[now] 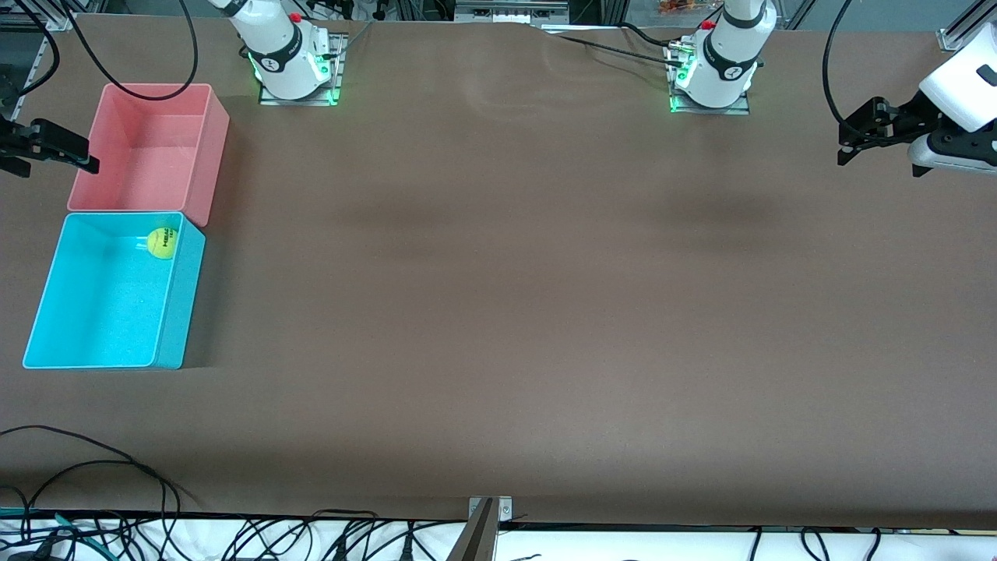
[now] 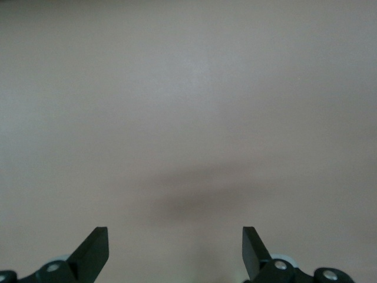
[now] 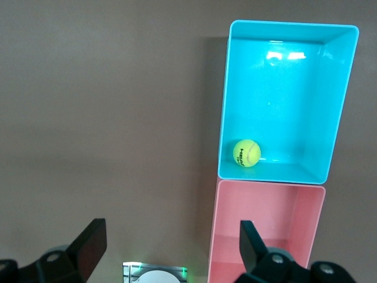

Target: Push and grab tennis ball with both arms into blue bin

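Observation:
The tennis ball (image 1: 161, 243) is yellow-green with black lettering. It lies inside the blue bin (image 1: 101, 308), in the corner next to the pink bin. The right wrist view shows the ball (image 3: 246, 152) in the blue bin (image 3: 283, 88) from above. My right gripper (image 1: 54, 153) is open and empty, up in the air beside the pink bin at the right arm's end of the table; it also shows in the right wrist view (image 3: 171, 231). My left gripper (image 1: 846, 146) is open and empty over bare table at the left arm's end, and shows in the left wrist view (image 2: 175, 237).
A pink bin (image 1: 148, 148) of the same shape stands empty against the blue bin, farther from the front camera; it also shows in the right wrist view (image 3: 265, 230). The brown table (image 1: 498, 273) stretches between the arms. Cables lie along the table's near edge.

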Controlling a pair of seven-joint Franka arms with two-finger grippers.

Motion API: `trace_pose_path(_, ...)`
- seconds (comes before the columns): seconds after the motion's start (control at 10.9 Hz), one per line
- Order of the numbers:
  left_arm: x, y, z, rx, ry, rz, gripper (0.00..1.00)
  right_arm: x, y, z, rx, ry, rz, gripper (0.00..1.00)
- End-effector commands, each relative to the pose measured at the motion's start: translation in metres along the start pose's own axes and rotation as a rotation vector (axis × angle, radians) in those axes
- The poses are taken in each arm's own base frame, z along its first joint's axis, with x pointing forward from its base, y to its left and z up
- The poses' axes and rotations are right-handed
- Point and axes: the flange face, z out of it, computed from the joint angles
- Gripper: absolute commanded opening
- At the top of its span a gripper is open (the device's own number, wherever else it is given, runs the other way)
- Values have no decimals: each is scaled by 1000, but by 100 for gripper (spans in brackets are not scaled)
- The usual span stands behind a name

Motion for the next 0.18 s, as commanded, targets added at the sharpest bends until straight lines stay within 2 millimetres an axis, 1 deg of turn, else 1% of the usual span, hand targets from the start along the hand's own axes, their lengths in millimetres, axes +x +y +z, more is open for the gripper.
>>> trace_pose_path(0.0,-1,-11,-21,8,30,-19,100,4,1,-8,-18,7,-2,100)
trace_pose_path(0.09,2,-10,-25,7,39,-16,100,7,-3,-6,-18,1,-10,100)
